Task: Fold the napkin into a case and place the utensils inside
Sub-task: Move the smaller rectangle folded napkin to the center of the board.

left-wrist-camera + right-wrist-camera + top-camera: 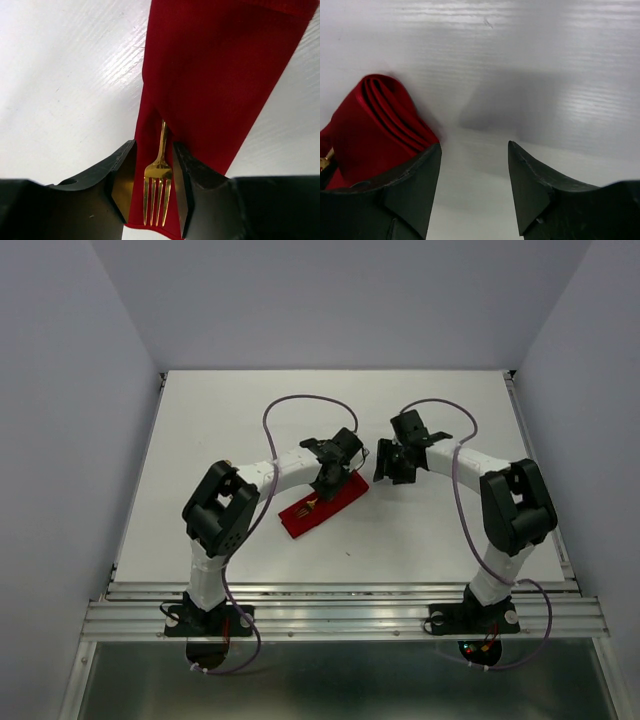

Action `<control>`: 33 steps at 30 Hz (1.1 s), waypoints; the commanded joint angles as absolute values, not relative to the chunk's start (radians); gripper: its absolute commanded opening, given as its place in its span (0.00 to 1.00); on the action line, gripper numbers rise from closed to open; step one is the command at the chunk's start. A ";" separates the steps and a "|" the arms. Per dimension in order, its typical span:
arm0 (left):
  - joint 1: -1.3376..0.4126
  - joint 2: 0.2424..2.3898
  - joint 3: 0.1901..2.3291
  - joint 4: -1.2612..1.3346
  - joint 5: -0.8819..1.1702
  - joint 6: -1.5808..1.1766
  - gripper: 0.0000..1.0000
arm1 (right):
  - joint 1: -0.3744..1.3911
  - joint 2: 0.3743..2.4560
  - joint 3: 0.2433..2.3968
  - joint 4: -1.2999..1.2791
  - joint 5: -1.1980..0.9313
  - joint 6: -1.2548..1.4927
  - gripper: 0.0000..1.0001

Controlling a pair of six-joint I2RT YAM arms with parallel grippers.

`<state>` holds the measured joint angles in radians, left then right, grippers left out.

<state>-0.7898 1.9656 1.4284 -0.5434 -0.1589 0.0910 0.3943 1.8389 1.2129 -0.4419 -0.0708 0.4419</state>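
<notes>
Red case (pixel 215 75) | fork (pixel 158 176) sticking out, between open left gripper (pixel 154 146) | right gripper (pixel 475 145) open, beside case

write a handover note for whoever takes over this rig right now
Left gripper: open, jaws either side of the fork's head, not gripping it.
Right gripper: open and empty, beside the napkin's folded end.
Napkin: folded long and narrow, lying on the table.
Fork: handle tucked into the napkin's fold, tines sticking out.
Knife: not visible; cannot tell whether it is inside.
Done: folding, fork in.
Left: check that the knife is in, then probably pull both arms clear.
</notes>
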 commanded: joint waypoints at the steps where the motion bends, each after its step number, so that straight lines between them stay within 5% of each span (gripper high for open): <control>1: -0.782 1.824 1.460 -0.561 -0.176 0.042 0.46 | 0.368 1.692 1.166 -0.436 -0.011 0.485 0.63; 13: -0.569 1.594 1.247 -0.420 -0.100 -0.250 0.43 | 0.537 1.496 0.927 -0.420 -0.045 0.590 0.59; 21: -0.351 1.663 1.160 -0.434 -0.081 -0.408 0.37 | 0.696 1.623 0.977 -0.411 0.079 0.660 0.49; 25: -0.344 1.677 1.102 -0.376 -0.049 -0.423 0.35 | 0.696 1.672 0.988 -0.381 0.080 0.681 0.39; 33: -0.360 1.666 0.967 -0.314 0.057 -0.448 0.30 | 0.696 1.762 1.086 -0.405 0.152 0.663 0.35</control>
<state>-0.3462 1.6978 1.0176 -0.3508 0.0032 -0.4187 0.6952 1.7214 1.0233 -0.4149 0.0795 0.6666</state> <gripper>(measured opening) 0.308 0.356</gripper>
